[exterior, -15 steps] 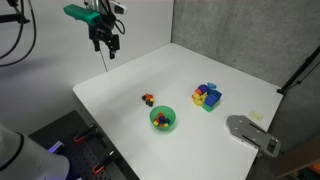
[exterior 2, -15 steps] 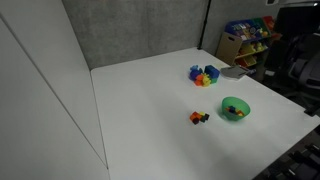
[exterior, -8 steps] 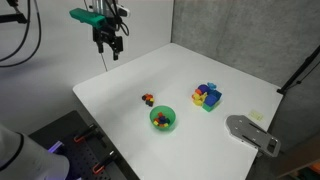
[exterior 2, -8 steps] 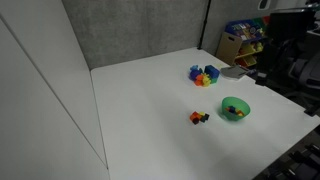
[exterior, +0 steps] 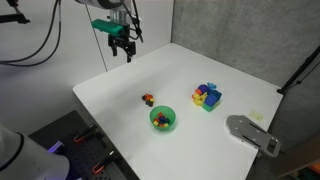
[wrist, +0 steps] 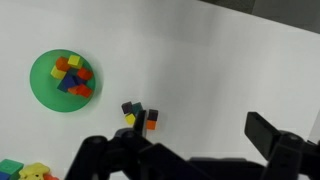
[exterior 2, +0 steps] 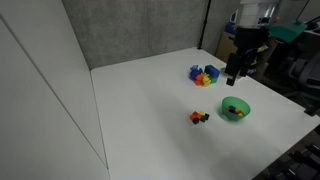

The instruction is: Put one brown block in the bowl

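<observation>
Hovering high over the table [exterior: 120,100], the gripper [exterior: 122,57] is seen with jaws spread wide, nothing held. The bowl [wrist: 40,85] (coloured cubes [wrist: 72,75] already inside) is set near a small cluster [wrist: 141,117] on the tabletop, where the brown block [wrist: 127,107] is spotted.

**Legible markings**

No text, label, brand name, number or sign can be read in either exterior view or in the wrist view. The coloured storage bins [exterior 2: 243,38] at the back of the room in an exterior view are too small and blurred to tell whether they carry any print.
</observation>
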{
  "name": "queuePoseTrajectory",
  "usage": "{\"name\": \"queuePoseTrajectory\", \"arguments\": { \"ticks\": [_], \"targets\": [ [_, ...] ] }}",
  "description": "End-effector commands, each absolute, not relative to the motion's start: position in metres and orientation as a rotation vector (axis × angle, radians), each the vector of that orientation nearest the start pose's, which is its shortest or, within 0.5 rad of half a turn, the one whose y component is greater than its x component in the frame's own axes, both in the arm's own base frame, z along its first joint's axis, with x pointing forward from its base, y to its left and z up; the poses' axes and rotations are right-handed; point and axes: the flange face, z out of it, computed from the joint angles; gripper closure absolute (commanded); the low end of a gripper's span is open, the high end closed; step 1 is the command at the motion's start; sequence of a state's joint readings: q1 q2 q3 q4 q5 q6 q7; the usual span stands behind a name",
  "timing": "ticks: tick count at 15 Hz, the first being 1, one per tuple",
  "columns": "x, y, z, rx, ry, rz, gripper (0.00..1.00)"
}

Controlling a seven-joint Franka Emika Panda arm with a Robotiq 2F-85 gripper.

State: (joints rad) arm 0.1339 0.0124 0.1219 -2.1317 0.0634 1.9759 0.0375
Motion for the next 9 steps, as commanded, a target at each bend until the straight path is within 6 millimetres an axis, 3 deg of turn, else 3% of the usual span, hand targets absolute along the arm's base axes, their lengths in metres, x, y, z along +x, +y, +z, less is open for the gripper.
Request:
{"name": "queuePoseTrajectory", "arguments": {
  "ticks": [1,5,9],
  "targets": [
    [0.54,0.144,0.362,-3.102,-0.298,0.278,0.0],
    [0.563,0.15,0.318,-3.114,-0.31,0.321,0.0],
    [0.573,0.156,0.263,-3.146,-0.25,0.331,0.0]
  ]
}}
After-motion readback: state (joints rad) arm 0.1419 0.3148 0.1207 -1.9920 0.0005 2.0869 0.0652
